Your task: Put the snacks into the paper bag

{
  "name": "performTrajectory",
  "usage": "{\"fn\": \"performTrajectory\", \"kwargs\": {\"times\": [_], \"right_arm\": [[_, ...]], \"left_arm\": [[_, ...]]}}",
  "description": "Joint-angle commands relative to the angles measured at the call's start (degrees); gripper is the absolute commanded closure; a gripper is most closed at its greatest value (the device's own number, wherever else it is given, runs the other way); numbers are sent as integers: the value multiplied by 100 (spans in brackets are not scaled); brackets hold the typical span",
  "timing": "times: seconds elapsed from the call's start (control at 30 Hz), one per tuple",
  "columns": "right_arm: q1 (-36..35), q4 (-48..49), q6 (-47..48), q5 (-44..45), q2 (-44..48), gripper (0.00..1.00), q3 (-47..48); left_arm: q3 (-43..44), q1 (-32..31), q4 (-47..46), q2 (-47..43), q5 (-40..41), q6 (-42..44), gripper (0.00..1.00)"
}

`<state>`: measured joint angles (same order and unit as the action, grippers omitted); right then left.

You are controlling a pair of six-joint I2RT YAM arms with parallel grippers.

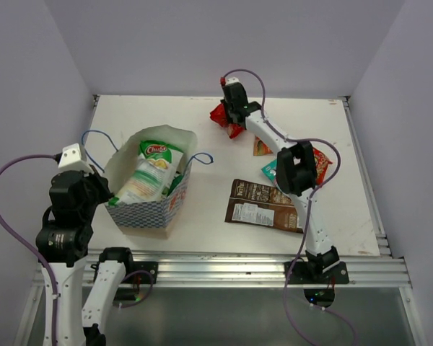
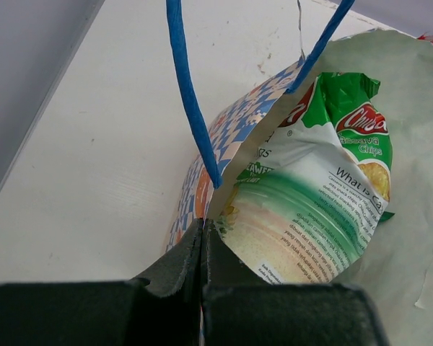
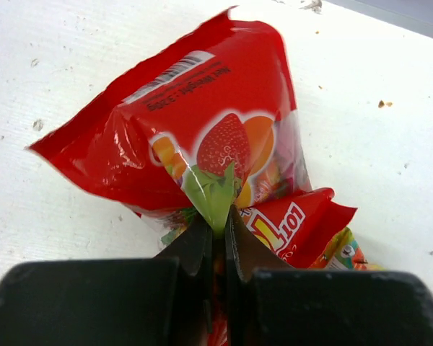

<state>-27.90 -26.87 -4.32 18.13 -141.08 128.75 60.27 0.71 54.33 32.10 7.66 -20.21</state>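
Observation:
The paper bag [image 1: 148,209] stands open at the left, with green-white chip bags [image 1: 153,171] inside. My left gripper [image 1: 105,193] is shut on the bag's near rim, seen in the left wrist view [image 2: 202,229], next to a blue cord handle [image 2: 187,101] and a chip bag [image 2: 325,202]. My right gripper [image 1: 231,115] is at the far middle, shut on a red candy pack [image 1: 218,114]. In the right wrist view the gripper [image 3: 220,225] pinches this pack [image 3: 202,122], with a second red pack [image 3: 299,225] under it. A brown bag [image 1: 263,203] lies at the centre right.
An orange pack [image 1: 261,148], a teal pack [image 1: 269,170] and another red pack [image 1: 322,164] lie beside my right arm. The table's raised edge [image 1: 361,144] runs along the right, and walls close the back and sides.

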Motion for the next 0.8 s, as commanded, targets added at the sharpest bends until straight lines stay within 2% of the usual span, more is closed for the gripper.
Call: {"fn": "performTrajectory", "kwargs": {"times": [0.0,0.1,0.23,0.37,0.4,0.63,0.77], "right_arm": [[57,-600,-105,6,228,100,-315],[57,-740,-166,-11,825,100,-228],[-75,-845,-280,-581,1915,100,131],[-540,-872,-263,-1249,2786,100,439],[-846,-916,-202,-1259,3022,100,493],[-2113,-1311,-315,-1707,3201,100,1064],[-2719,-1522,-543,-1935,2981,100,933]], "left_arm": [[-120,-10,-281,25,-142,-141,100],[-244,-10,-379,16,-151,-150,100],[-314,-10,-475,16,-160,-80,100],[-332,-10,-519,-10,-195,-1,100],[-332,-10,-519,-19,-203,25,100],[-323,-10,-476,-89,-318,105,100],[-341,-10,-449,-160,-406,105,100]]}}
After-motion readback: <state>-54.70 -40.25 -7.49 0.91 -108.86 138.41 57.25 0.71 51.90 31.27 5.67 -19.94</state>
